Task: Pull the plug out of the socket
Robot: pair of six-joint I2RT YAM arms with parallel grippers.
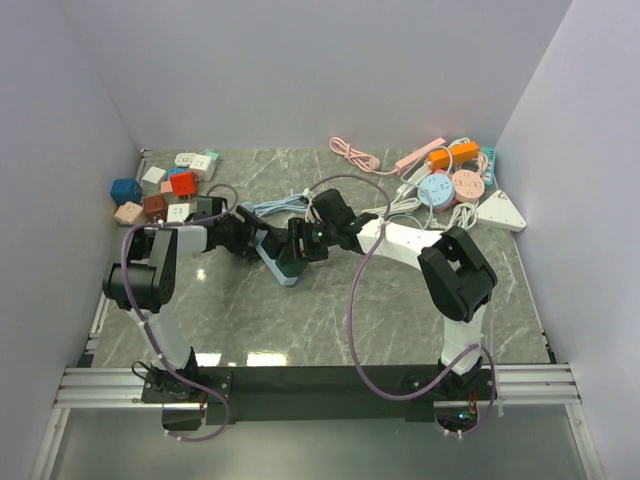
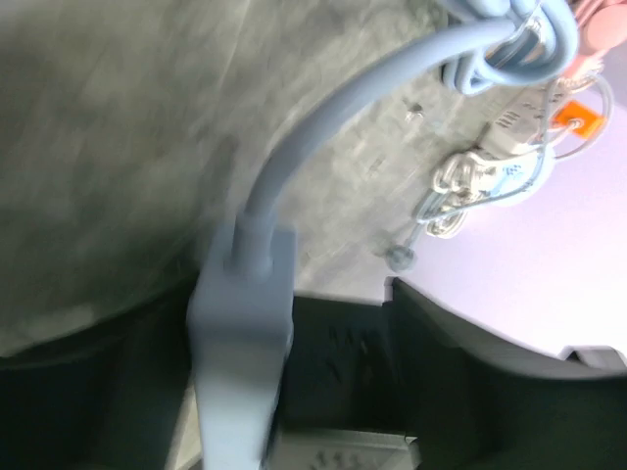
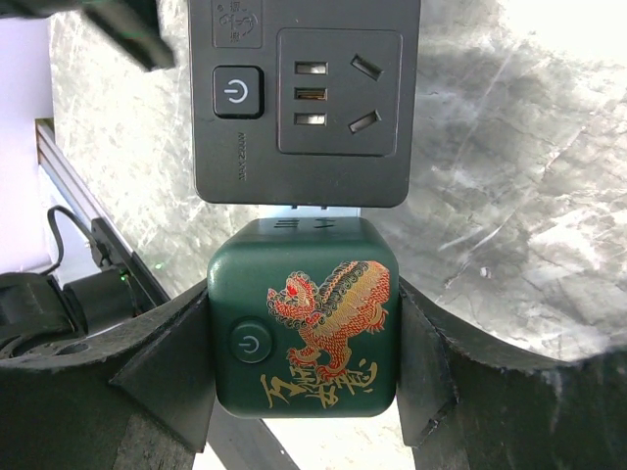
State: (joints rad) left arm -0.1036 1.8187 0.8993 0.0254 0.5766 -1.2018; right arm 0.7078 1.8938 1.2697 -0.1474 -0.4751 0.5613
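A dark green cube plug [image 3: 304, 323] with a red and gold dragon print sits between the fingers [image 3: 167, 372] of my right gripper [image 3: 306, 338], which is shut on its two sides. Right above it is a dark grey socket block [image 3: 304, 98] with a power button. Light blue shows in the narrow gap between them. In the top view my right gripper [image 1: 305, 243] meets my left gripper [image 1: 250, 240] at mid-table over a light blue power strip [image 1: 278, 265]. My left gripper [image 2: 284, 377] is closing on the strip's cable end [image 2: 240, 323]; that view is blurred.
Several coloured cube adapters [image 1: 165, 190] lie at the back left. Power strips and coiled cables [image 1: 455, 185] and a white triangular strip [image 1: 500, 212] lie at the back right. The strip's blue cable [image 2: 323, 127] runs toward the back. White walls close both sides.
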